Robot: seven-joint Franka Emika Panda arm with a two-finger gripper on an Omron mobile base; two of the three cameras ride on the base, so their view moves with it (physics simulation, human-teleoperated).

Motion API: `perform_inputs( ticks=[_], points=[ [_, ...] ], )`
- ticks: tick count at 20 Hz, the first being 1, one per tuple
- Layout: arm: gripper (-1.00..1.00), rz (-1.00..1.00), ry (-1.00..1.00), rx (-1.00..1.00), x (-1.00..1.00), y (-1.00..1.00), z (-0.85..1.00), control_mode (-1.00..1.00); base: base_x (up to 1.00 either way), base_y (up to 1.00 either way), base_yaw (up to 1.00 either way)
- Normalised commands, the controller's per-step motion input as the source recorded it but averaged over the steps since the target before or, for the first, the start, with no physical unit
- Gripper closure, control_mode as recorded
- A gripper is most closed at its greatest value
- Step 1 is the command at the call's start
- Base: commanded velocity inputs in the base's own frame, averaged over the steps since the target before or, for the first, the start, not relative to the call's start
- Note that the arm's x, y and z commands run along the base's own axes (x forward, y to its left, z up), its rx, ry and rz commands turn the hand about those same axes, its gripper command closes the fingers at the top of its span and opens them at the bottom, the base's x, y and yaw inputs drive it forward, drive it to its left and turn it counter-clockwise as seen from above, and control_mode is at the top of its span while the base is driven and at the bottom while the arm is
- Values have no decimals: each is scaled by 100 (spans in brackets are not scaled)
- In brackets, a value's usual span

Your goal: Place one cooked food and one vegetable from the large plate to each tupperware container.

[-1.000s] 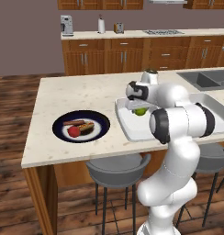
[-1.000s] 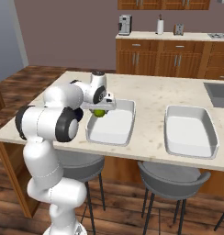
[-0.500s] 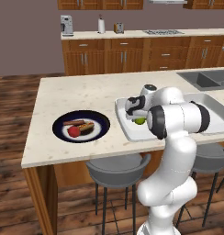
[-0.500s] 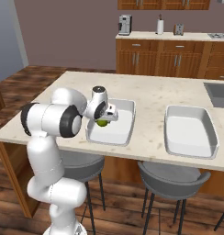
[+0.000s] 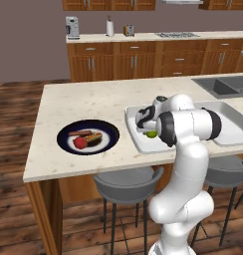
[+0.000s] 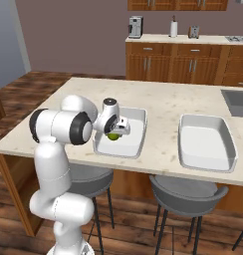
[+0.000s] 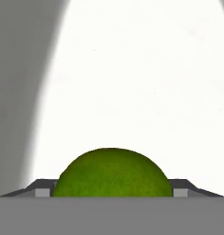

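My gripper [image 6: 115,133] is shut on a round green vegetable [image 6: 113,136] and holds it low inside the nearer tupperware container [image 6: 136,145], just above its white floor [image 7: 132,69]. In the hand view the green vegetable [image 7: 111,174] bulges between my two fingertips [image 7: 40,188]. From the left base view the vegetable [image 5: 152,133] peeks out under my gripper [image 5: 146,130] in that container [image 5: 133,118]. The second tupperware container [image 6: 205,144] stands to the right with nothing in it. The large plate [image 5: 110,135] lies left of the containers and carries a sausage [image 5: 80,133], a red vegetable [image 5: 80,143] and a brown cooked piece [image 5: 94,138].
A sink basin [image 5: 220,84] is set into the counter at the far right. Grey bar stools [image 6: 185,191] stand under the counter's near edge. Bare counter lies behind the plate and containers.
The gripper has carried the green vegetable from above the container's plate-side rim down and inward, into the nearer container. The plate and the other container have not moved.
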Motion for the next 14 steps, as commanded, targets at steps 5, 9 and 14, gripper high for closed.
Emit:
perform_inputs(
  ticks=[5, 9, 14],
  points=[
    [-100, -1, 0, 0, 0, -5, 3, -100, 0, 0, 0],
    [-100, 0, 0, 0, 0, 0, 13, -100, 0, 0, 0],
    [-100, 0, -1, 0, -5, 0, 32, -100, 0, 0, 0]
  ],
)
